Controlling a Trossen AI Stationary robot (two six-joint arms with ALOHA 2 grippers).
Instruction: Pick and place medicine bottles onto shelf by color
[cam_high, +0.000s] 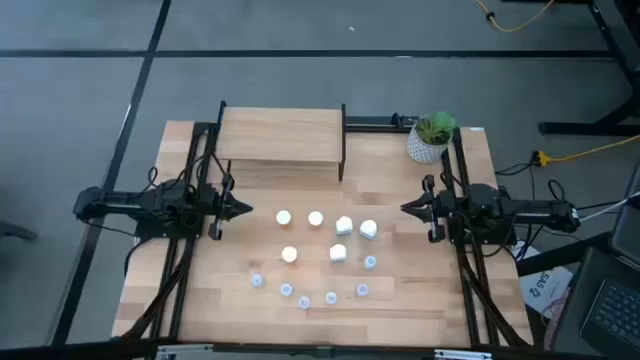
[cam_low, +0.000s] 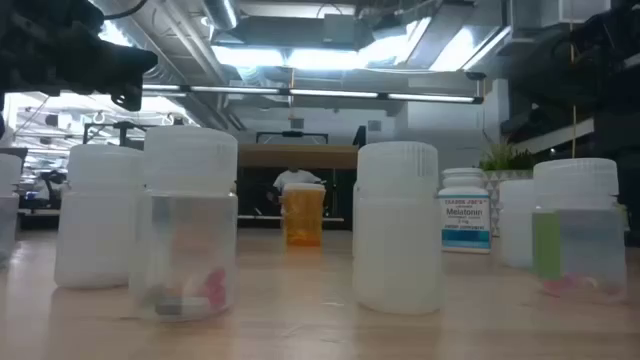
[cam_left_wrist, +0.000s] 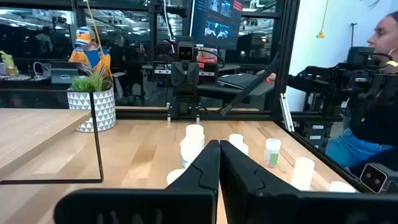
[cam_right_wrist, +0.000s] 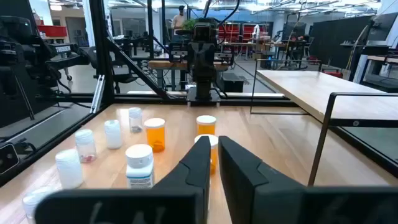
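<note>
Medicine bottles (cam_high: 325, 250) are seen clustered on the table (cam_high: 420, 300), in front of the shelf (cam_high: 281, 134) and well apart from it: orange ones nearest the shelf's middle and right half, white ones toward its right, pale-blue vials in an arc farthest from it. Nothing is seen on the shelf top. Left gripper (cam_high: 248, 209) is held off the shelf's left front corner, fingers pressed together, nothing gripped. Right gripper (cam_high: 406, 208) is held off the shelf's right front corner, fingers nearly together, nothing gripped. A potted plant (cam_high: 432, 137) is noted just right of the shelf.
</note>
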